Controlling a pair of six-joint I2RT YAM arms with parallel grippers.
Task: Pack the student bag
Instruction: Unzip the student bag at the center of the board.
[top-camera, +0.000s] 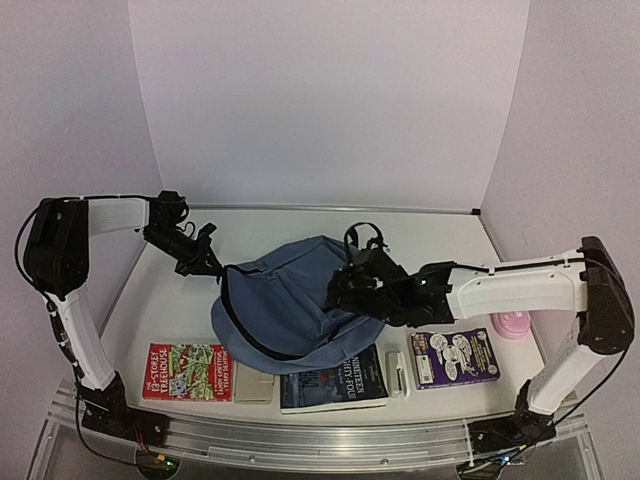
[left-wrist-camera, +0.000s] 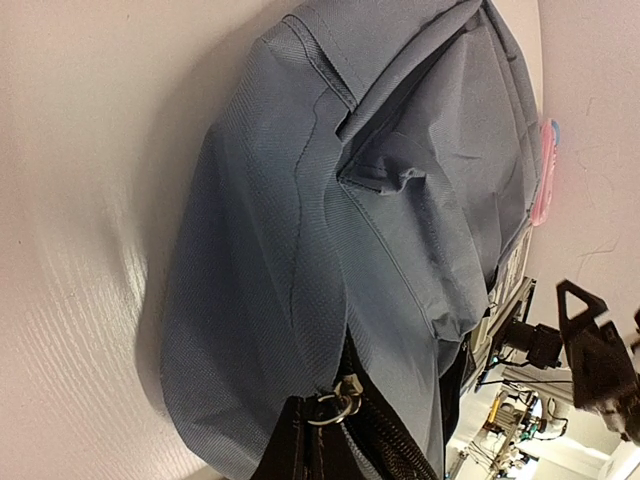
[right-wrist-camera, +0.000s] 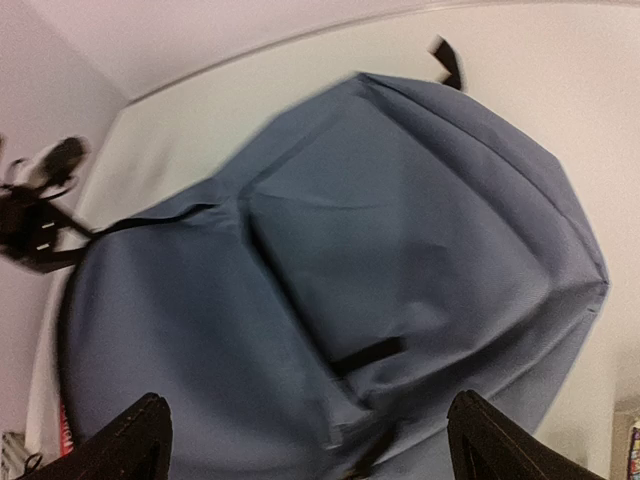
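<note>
Student bag (top-camera: 285, 305) whole only overhead; zipper ring (left-wrist-camera: 345, 402) only at left wrist.

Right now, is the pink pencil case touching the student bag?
Apart. The top external view shows the pink pencil case far to the right, well clear of the student bag; the purple book spans the gap between them.

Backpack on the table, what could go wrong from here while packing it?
1. The left arm has its jaws shut, seemingly on the zipper pull, while the right arm hangs with jaws open above the backpack: a tug may slide the whole bag instead of running the zipper.
2. The bag's near edge overlaps the dark book; dragging it could shove that book off the table.
</note>
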